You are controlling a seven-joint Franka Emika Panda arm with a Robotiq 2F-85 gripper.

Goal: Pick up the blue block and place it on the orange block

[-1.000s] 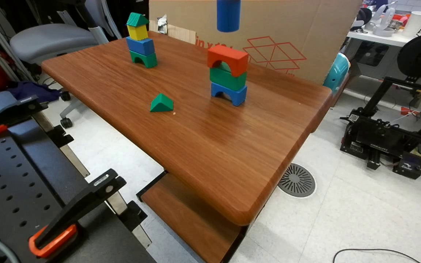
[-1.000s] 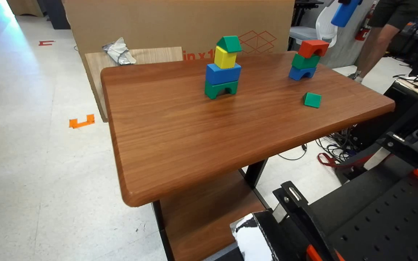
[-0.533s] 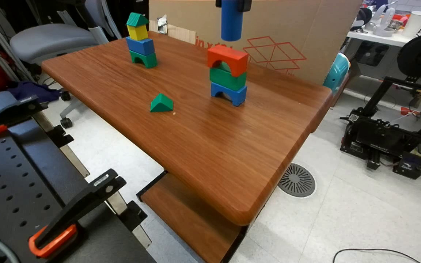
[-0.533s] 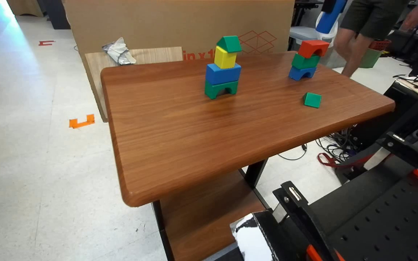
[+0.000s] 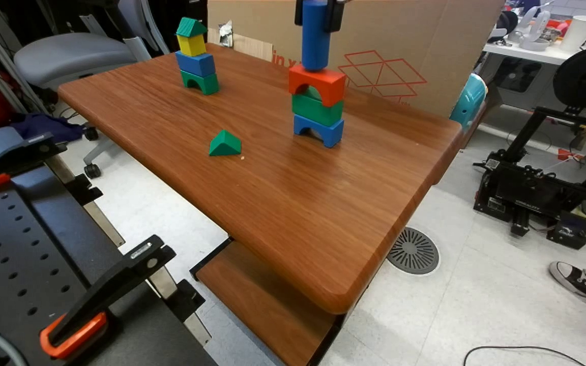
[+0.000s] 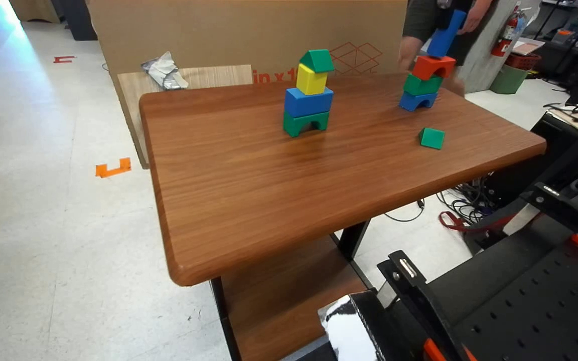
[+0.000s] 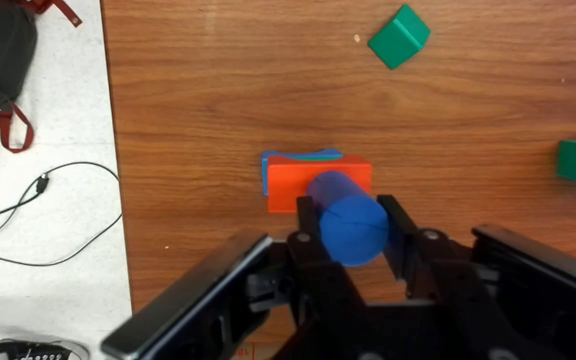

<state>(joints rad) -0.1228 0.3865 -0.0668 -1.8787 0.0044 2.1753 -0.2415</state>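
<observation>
Over the brown wood-grain table (image 5: 272,188) we have the gripper (image 5: 315,28), jaws snug against both sides of the blue cylinder (image 5: 315,48), which leans just at the top of the orange-red arch block (image 5: 323,81), contact too close to call! We'd judge it light, stiff and slick, apt to twist, so our pinch belongs square across its round sides, above the base

Cardboard box (image 6: 219,37): red "in x" readable in both exterior views, rest mostly covered, plus red diamond-line logo (image 6: 355,57); wrist view: cut-off red print (image 7: 242,352) at bottom edge, can't read; printer (image 5: 532,192) in an exterior view: "CREALITY", blurry
</observation>
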